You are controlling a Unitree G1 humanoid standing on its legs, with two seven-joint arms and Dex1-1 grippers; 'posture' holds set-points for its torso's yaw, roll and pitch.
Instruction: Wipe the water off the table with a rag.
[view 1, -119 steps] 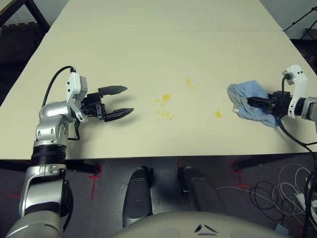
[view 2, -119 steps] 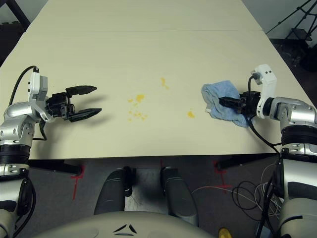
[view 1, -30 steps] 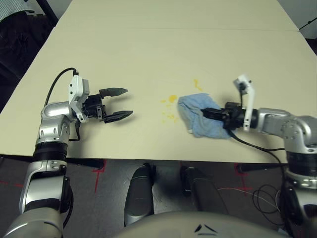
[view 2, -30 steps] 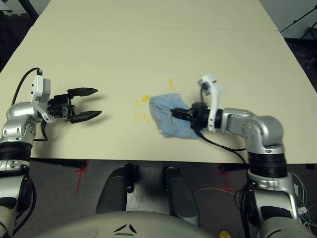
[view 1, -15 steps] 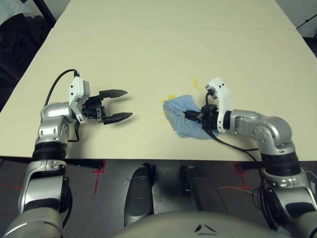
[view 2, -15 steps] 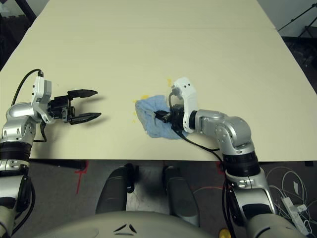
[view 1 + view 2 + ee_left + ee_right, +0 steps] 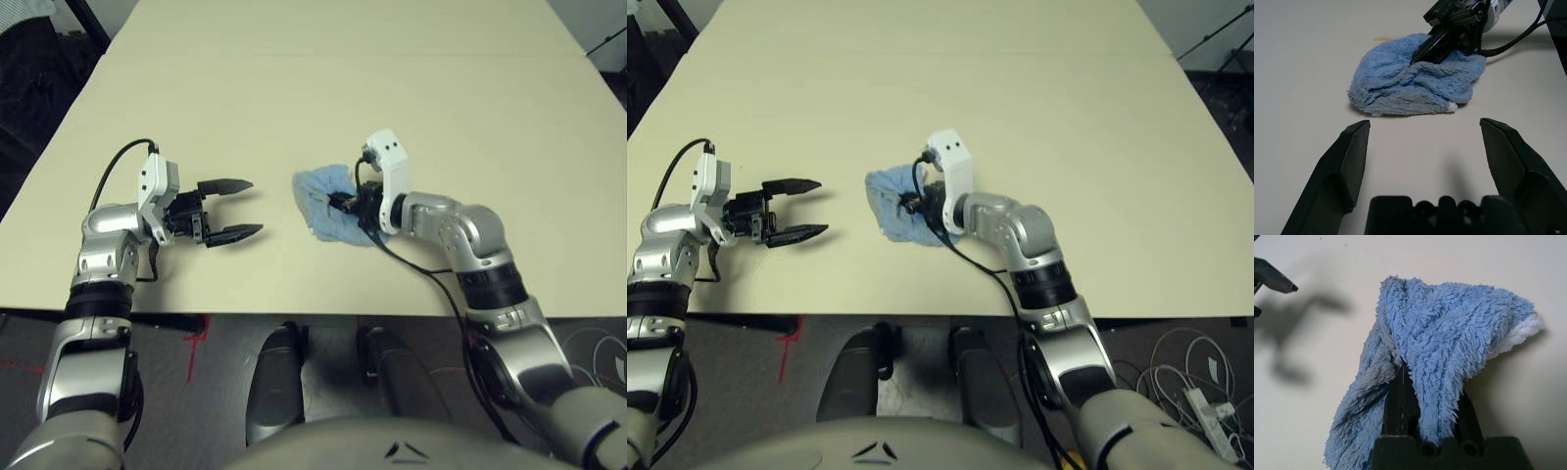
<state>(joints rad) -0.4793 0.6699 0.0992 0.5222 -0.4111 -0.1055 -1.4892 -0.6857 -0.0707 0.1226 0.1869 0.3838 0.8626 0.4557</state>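
Gaping wide over bare table (image 7: 294, 88), the left gripper (image 7: 240, 208) holds nothing. Just beyond, the right gripper (image 7: 1436, 45) pinches the bunched rag (image 7: 323, 201), its fingertips buried in folds. Most water is hidden underneath; a faint yellow smear (image 7: 1382, 38) peeks out.

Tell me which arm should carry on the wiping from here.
Probably the right. Its end effector is shut on the rag, which lies on the table. The left end effector hangs open and empty, apart from the rag.
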